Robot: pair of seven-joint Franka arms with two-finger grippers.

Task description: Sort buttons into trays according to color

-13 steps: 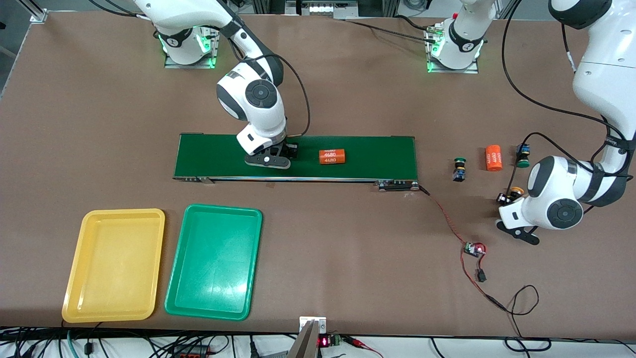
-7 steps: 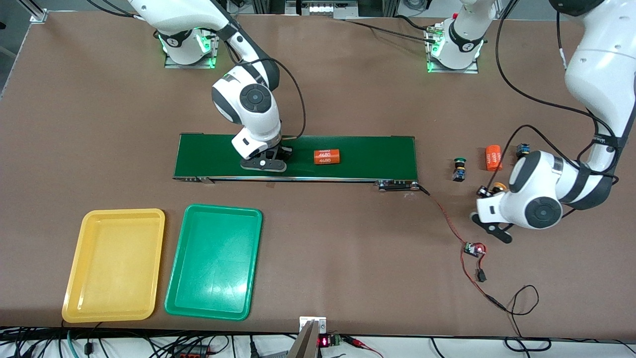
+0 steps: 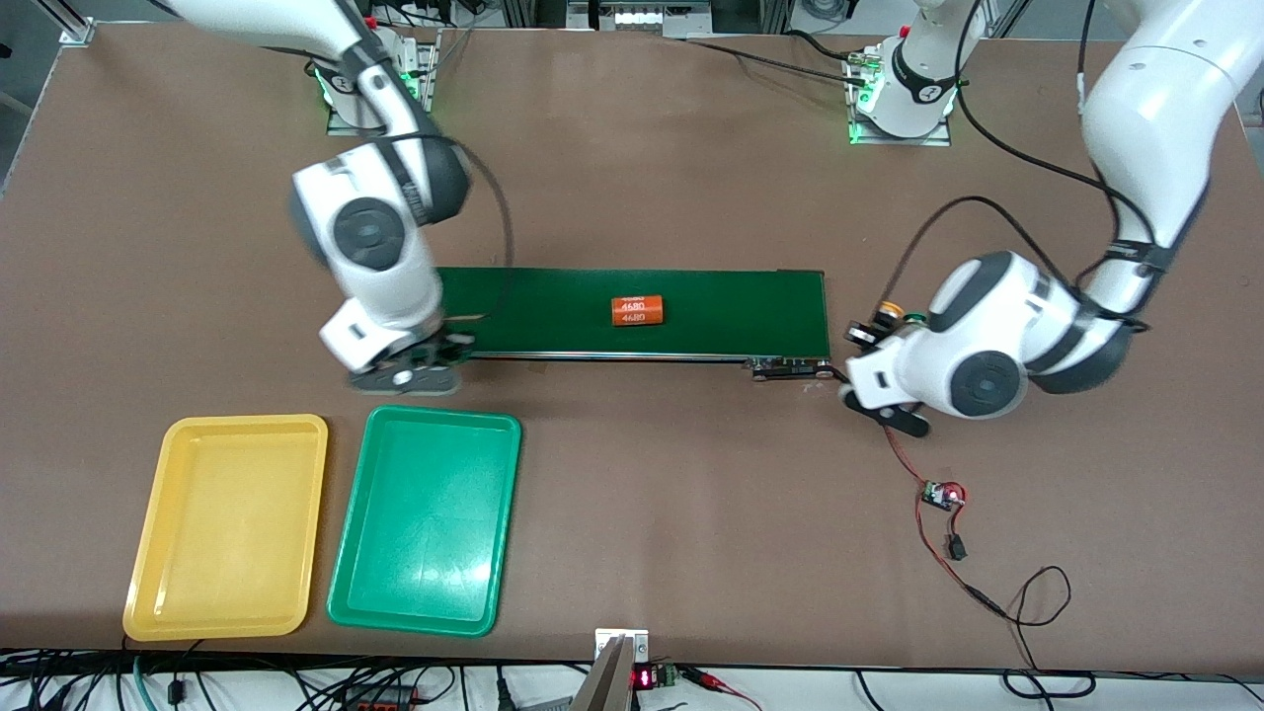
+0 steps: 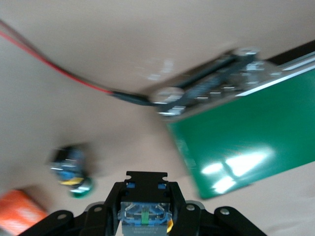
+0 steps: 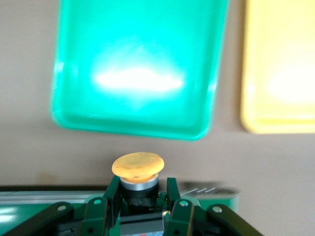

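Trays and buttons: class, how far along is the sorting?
Done: nothing; the yellow tray and green tray hold no buttons. In hand: the right gripper carries a yellow button near the trays; the left gripper carries another button by the conveyor belt.

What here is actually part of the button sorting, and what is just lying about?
In the job: yellow button, gripped by right gripper over the table between conveyor belt and green tray; second yellow button, gripped by left gripper off the belt's end; green button; yellow tray; conveyor belt.
Lying about: orange cylinder on the belt; circuit board.
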